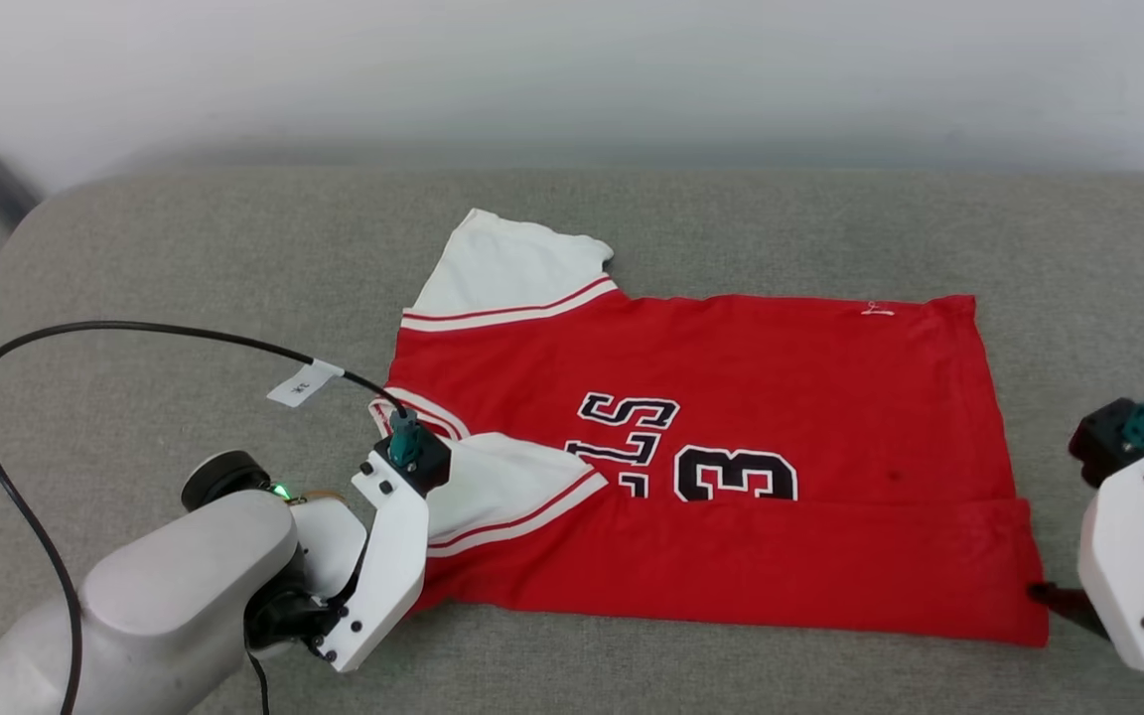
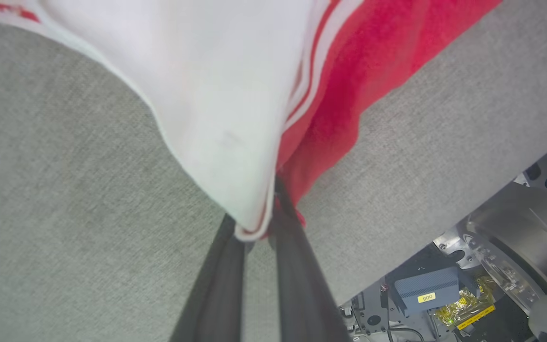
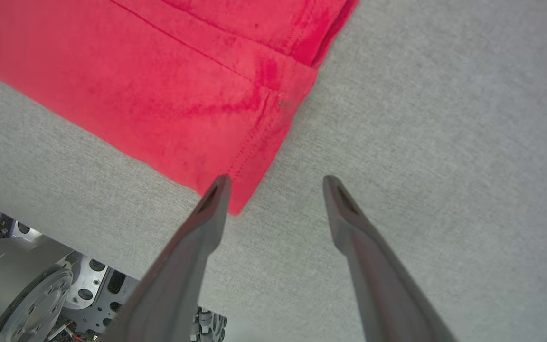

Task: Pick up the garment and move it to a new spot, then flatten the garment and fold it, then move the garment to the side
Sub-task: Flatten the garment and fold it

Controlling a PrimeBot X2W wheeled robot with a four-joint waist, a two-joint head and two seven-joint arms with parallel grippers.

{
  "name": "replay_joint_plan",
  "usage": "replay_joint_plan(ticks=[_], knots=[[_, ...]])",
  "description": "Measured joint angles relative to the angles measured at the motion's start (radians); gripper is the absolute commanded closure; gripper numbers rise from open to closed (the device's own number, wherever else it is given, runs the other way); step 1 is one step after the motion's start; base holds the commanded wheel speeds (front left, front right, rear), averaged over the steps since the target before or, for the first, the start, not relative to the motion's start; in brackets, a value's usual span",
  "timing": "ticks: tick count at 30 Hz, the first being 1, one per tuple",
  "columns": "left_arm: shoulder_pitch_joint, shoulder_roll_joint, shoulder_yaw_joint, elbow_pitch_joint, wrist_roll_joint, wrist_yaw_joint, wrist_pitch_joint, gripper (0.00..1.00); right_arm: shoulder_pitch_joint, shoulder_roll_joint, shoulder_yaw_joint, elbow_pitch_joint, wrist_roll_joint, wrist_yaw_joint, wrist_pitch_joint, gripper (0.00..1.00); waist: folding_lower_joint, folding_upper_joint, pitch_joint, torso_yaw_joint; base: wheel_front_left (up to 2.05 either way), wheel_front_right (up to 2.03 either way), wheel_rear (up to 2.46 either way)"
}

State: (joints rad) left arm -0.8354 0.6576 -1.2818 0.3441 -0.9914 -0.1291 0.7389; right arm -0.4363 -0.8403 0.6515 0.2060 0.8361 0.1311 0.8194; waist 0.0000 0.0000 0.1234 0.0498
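The garment (image 1: 731,397), red with white sleeves and black-and-white lettering, lies spread on the grey cushion, and its near long edge is folded up over the body. My left gripper (image 2: 258,232) is shut on the garment (image 2: 235,118) at its near left corner, pinching the tip of a white sleeve together with red cloth. In the head view that arm's white wrist bracket (image 1: 388,556) covers the fingers. My right gripper (image 3: 276,190) is open beside the garment's (image 3: 159,80) near right hem corner. Its left finger touches that corner, and one dark fingertip (image 1: 1054,597) shows there.
The grey cushion (image 1: 185,278) reaches to a pale wall at the back. Its front edge runs close under both grippers, with the robot's base (image 2: 444,294) below. A black cable (image 1: 135,328) with a white tag (image 1: 304,385) loops over the left side.
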Motion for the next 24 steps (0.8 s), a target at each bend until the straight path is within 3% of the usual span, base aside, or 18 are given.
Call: replay_joint_plan(ticks=[8, 14, 15, 16, 17, 20, 24], knots=[[-0.026, 0.002, 0.0, -0.014, 0.021, 0.0, -0.006, 1.0, 0.005, 0.108, 0.032, 0.119, -0.018, 0.0, -0.053, 0.0, 0.0, 0.0, 0.05, 0.022, 0.0, 0.0, 0.0], [-0.03, 0.0, 0.0, -0.01, 0.028, 0.0, -0.013, 1.0, -0.027, 0.128, 0.096, 0.173, -0.022, -0.002, -0.077, 0.0, -0.0001, 0.0, 0.062, 0.028, 0.0, 0.0, 0.0], [-0.029, -0.001, 0.0, -0.008, 0.027, 0.0, -0.016, 1.0, -0.033, 0.127, 0.109, 0.176, -0.022, -0.002, -0.091, 0.36, -0.0001, 0.0, 0.06, 0.027, 0.0, 0.0, 0.0], [-0.028, 0.0, 0.0, -0.005, 0.027, 0.0, -0.02, 1.0, -0.036, 0.124, 0.123, 0.176, -0.026, -0.002, -0.111, 0.92, -0.0002, 0.0, 0.057, 0.026, 0.0, 0.0, 0.0], [-0.024, 0.001, 0.0, -0.003, 0.026, 0.0, -0.021, 1.0, -0.041, 0.12, 0.14, 0.172, -0.031, -0.002, -0.129, 1.0, -0.0001, 0.0, 0.052, 0.025, 0.0, 0.0, 0.0], [-0.001, 0.007, 0.0, 0.006, 0.019, 0.0, -0.028, 1.0, -0.051, 0.117, 0.174, 0.163, -0.021, -0.002, -0.169, 1.0, 0.0, 0.0, 0.029, 0.018, 0.0, 0.0, 0.0], [0.047, 0.027, 0.0, 0.002, -0.003, 0.0, -0.037, 1.0, -0.053, 0.049, 0.226, 0.111, 0.002, 0.0, -0.22, 1.0, 0.0, 0.0, -0.038, -0.003, 0.0, 0.0, 0.0]])
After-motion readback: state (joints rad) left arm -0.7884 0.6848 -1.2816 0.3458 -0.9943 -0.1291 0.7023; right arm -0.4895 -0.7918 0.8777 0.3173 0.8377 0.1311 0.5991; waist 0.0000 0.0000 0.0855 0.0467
